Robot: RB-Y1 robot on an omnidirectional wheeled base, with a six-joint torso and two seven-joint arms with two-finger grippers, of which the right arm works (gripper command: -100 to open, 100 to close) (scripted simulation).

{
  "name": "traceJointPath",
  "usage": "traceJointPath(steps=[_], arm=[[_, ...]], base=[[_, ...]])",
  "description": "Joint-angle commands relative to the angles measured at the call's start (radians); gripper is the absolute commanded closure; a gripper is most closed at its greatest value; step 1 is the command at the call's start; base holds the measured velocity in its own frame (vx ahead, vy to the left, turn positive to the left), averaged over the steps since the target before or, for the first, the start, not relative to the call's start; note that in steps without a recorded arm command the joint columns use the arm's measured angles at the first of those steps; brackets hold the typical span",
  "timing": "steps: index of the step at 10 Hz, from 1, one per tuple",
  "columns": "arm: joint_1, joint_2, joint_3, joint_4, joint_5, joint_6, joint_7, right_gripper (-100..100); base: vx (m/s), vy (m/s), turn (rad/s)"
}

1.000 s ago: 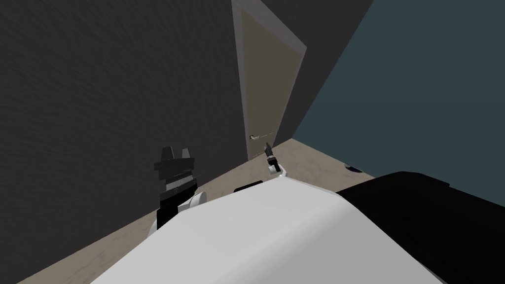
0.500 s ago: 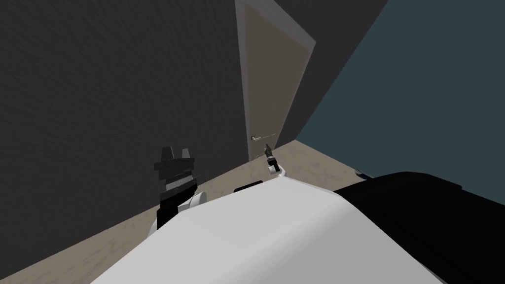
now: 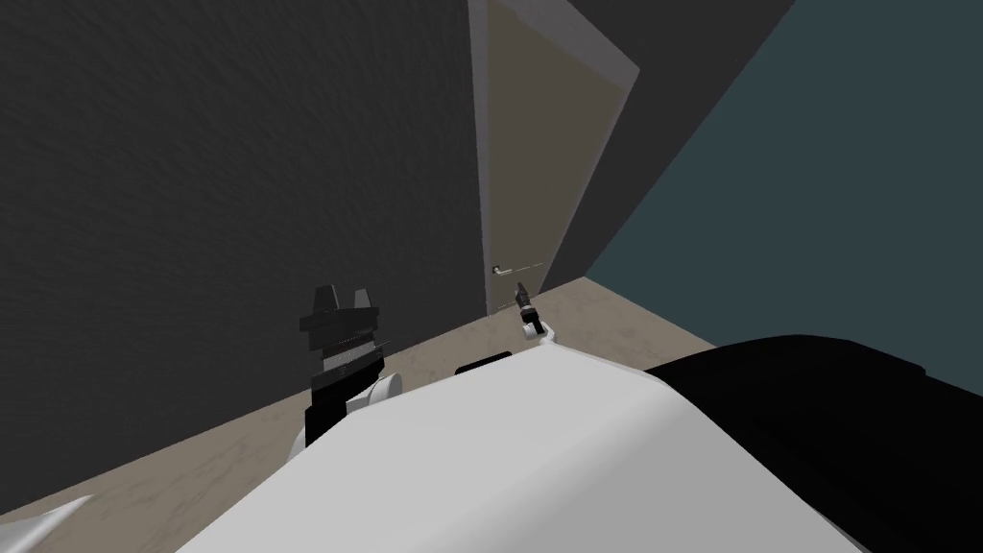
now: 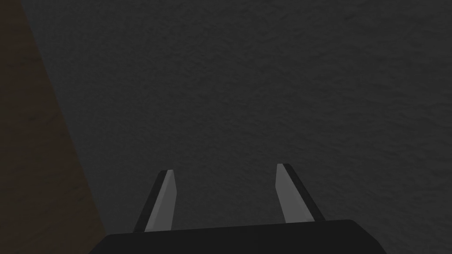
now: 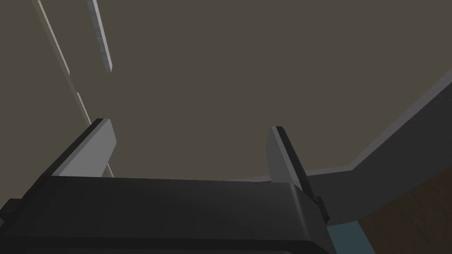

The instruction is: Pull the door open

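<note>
A taupe door (image 3: 538, 173) in a grey frame stands shut in the corner ahead, with a small metal lever handle (image 3: 500, 272) low on its left side. My right gripper (image 3: 522, 291) hovers just below and right of the handle, short of the door. In the right wrist view this gripper (image 5: 190, 150) is open, facing the door panel (image 5: 247, 75), and a light grey bar (image 5: 102, 39) that may be the lever lies beyond its left finger. My left gripper (image 3: 338, 300) is raised near the dark wall; it (image 4: 225, 189) is open and holds nothing.
A dark grey wall (image 3: 240, 173) runs along the left up to the door frame. A teal wall (image 3: 816, 192) closes the right side. Beige floor (image 3: 614, 317) lies between them. A black shape (image 3: 835, 422) sits low right, and a pale object (image 3: 38, 523) pokes in at the bottom left corner.
The whole head view has shifted: the door and handle slid right and look slightly larger, so I have moved. The small blue thing on the floor left the picture. Both arms kept their pose.
</note>
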Motion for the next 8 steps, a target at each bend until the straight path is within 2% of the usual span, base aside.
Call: traceJointPath(steps=[1, 4, 5, 8], arm=[[-0.018, -0.004, -0.005, 0.05, -0.002, -0.011, -0.004, -100], [-0.063, -0.011, -0.018, 0.151, -0.007, -0.039, -0.01, -100], [-0.063, -0.011, -0.018, 0.165, -0.007, -0.039, -0.01, -100], [-0.105, -0.016, -0.029, 0.27, -0.012, -0.065, -0.015, -100]], base=[[0.033, -0.052, 0.088], [0.051, -0.078, 0.183], [0.035, -0.066, 0.057], [0.037, -0.065, 0.143]])
